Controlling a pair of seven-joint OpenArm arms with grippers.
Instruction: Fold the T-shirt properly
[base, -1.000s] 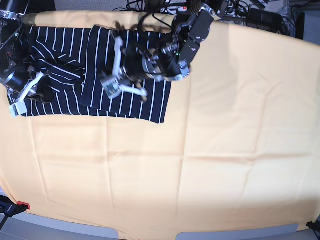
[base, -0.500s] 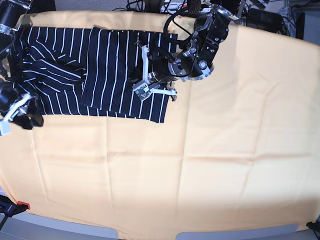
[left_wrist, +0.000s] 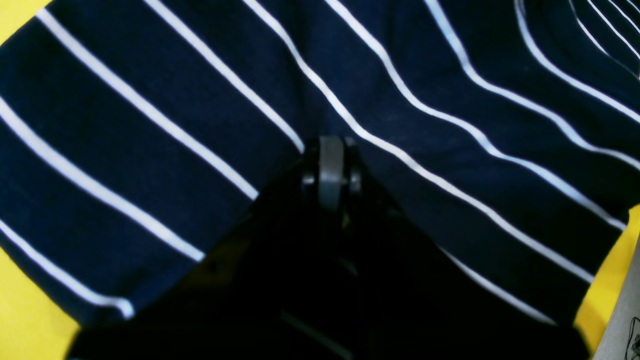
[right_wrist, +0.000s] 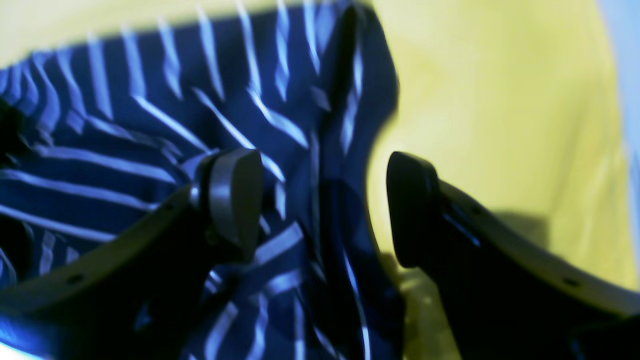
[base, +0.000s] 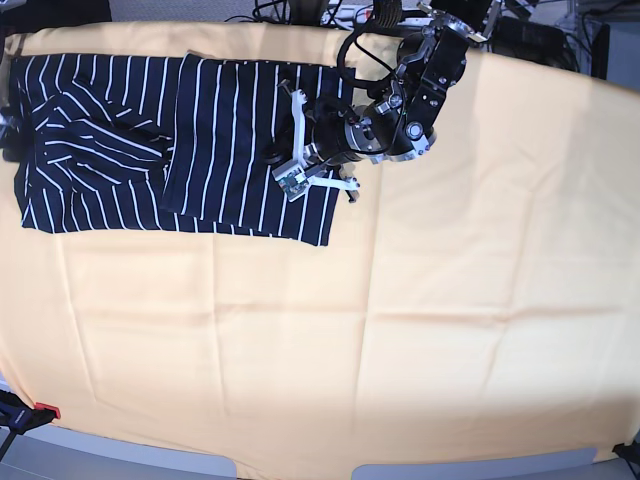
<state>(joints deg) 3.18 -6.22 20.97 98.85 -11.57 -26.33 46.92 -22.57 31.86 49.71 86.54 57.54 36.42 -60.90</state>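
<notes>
The T-shirt (base: 130, 140), navy with thin white stripes, lies flat at the back left of the table, its right part folded over as a panel (base: 240, 140). My left gripper (base: 300, 165) is held over that panel near its right edge. In the left wrist view the left gripper (left_wrist: 330, 150) is shut, tips above the striped fabric (left_wrist: 450, 100); no cloth shows pinched between them. My right gripper (right_wrist: 322, 200) is open above the shirt's edge (right_wrist: 280, 115), which shows blurred in the right wrist view. It is nearly out of the base view at the left edge.
A yellow-orange cloth (base: 400, 330) covers the whole table. Cables and equipment (base: 520, 30) crowd the back edge. A red clamp (base: 45, 410) sits at the front left corner.
My left gripper moved right above the shirt, towards its right edge. My right arm pulled back left, off the shirt's left end and almost out of the base view. The shirt's left end lies flatter.
</notes>
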